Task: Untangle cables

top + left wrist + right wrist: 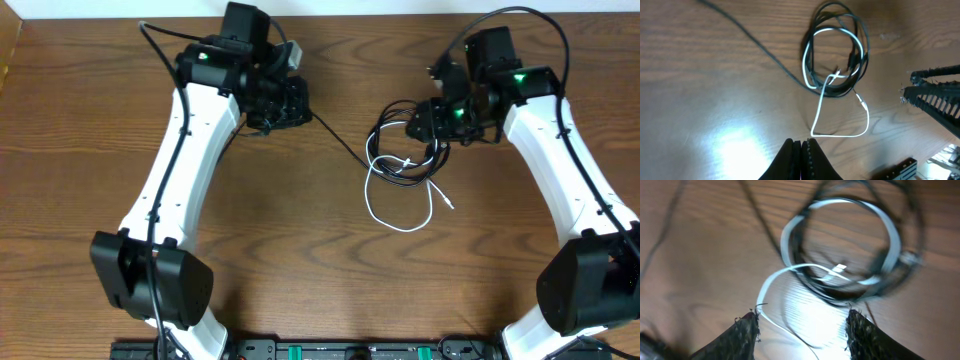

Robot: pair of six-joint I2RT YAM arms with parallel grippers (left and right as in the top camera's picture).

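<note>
Task is looking barely started, going by how things are lying. The white cable [840, 135] and black cable [765, 50] are sitting in one knot on the table [300, 250], right of centre. The white one's upper loop is lying inside the black coil, while its lower loop and small plug end are spilling out toward the near edge. One black strand is running straight out of the coil toward the left arm.

The left gripper [801, 142] is sitting clenched, fingers pressed together; no cord is showing between them. The right gripper [804, 315] is hanging directly over the knot with jaws apart, grasping nothing, the white cord passing beneath the gap.

Everything is left to do: the white loop needs pulling clear of the black coil and the two cords laying apart.

No brand, label or writing is showing readably anywhere.
</note>
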